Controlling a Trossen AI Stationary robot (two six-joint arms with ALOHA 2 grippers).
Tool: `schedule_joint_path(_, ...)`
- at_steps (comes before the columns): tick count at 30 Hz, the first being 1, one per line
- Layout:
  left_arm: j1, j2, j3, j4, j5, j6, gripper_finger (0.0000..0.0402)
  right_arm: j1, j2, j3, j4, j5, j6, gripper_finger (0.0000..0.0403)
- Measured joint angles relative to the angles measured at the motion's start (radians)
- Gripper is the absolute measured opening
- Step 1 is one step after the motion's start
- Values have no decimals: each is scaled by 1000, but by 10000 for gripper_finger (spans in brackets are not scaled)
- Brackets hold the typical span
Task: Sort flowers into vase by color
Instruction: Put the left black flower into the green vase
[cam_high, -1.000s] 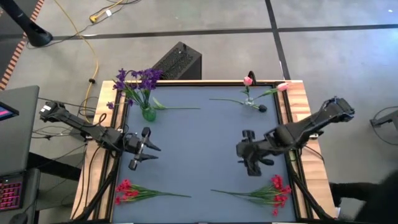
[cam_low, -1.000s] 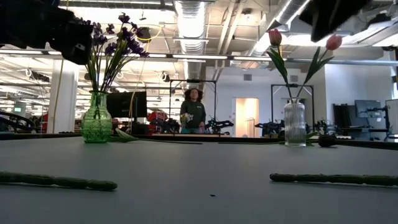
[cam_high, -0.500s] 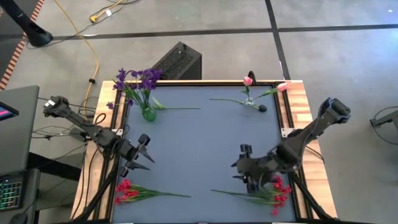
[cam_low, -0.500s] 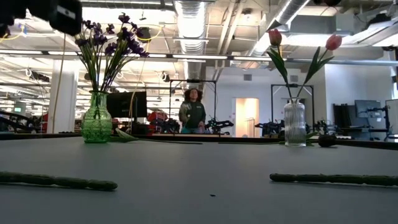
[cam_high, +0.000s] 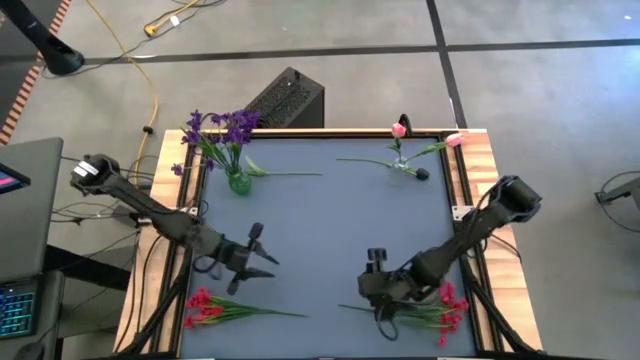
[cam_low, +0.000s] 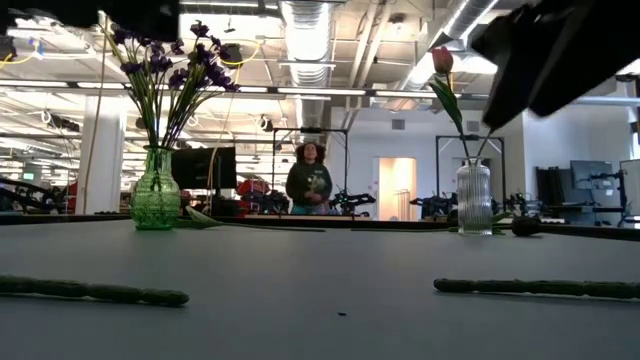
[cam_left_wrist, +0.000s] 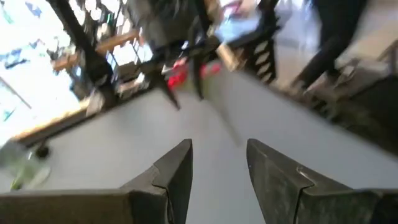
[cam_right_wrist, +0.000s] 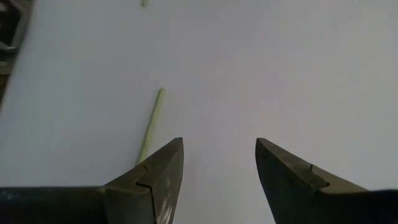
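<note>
Right gripper (cam_high: 383, 303) open, empty, above the right-hand spray of small red blossoms on green stems (cam_high: 425, 310) | left gripper (cam_high: 250, 268) open near the left-hand red spray (cam_high: 215, 306) | step: reaching to pick | next: descend, close on a stem

Grey-topped bench (cam_high: 330, 235) with a wood border. Standing on it at the back: a green vase (cam_high: 238, 182) holding purple flowers (cam_high: 215, 130), and a clear vase (cam_low: 473, 198) with pink tulips (cam_high: 400, 130). Loose stems (cam_high: 290, 173) lie beside both vases. Up front, two sprays of red flowers (cam_high: 205, 305) lie flat, one near each corner.
</note>
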Motion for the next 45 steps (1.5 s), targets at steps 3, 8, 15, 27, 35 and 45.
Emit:
schedule_joint_path(3, 54, 88, 44, -46, -1, -4, 141, -39, 45, 0, 65, 2, -34, 225)
schedule_joint_path(8, 138, 194, 77, -78, 14, -12, 141, -138, 147, 0, 333, 0, -238, 225)
schedule_joint_path(15, 199, 191, 107, -318, 3, -87, 141, -354, 318, 2, 808, -5, -495, 225)
schedule_joint_path(27, 212, 125, 107, -480, -115, -211, 141, -707, 482, 284, 694, -79, -464, 216)
schedule_joint_path(35, 212, 126, 107, -492, -104, -225, 141, -798, 585, 505, 446, -81, -463, 185)
schedule_joint_path(45, 212, 126, 107, -497, -80, -226, 141, -893, 596, 592, 221, -175, -454, 182)
